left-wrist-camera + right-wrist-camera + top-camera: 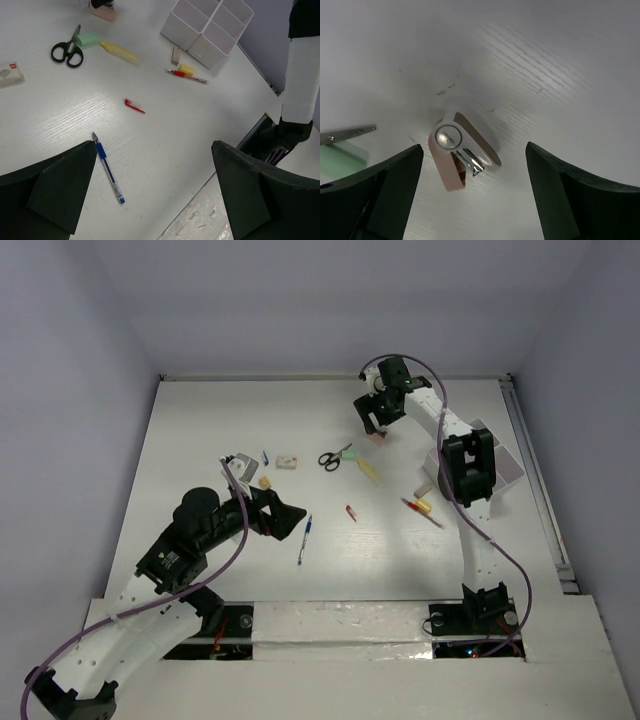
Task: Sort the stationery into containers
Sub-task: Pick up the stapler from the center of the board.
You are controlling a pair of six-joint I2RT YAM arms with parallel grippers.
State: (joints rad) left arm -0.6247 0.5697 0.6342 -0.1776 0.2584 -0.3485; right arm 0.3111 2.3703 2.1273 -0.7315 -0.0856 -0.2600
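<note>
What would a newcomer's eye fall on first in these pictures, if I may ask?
The right arm stretches far across the table, its open right pincer hovering over a small pink item with a shiny metal part. Black scissors lie close by, to its left in the top view. The white organiser tray stands near the table's right edge.

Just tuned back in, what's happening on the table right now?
The right tool is open above a small pink item near the scissors, not gripping it. The left tool is open and empty over the table. The pen, pencil and other stationery lie loose; nothing shows in the white tray.
</note>
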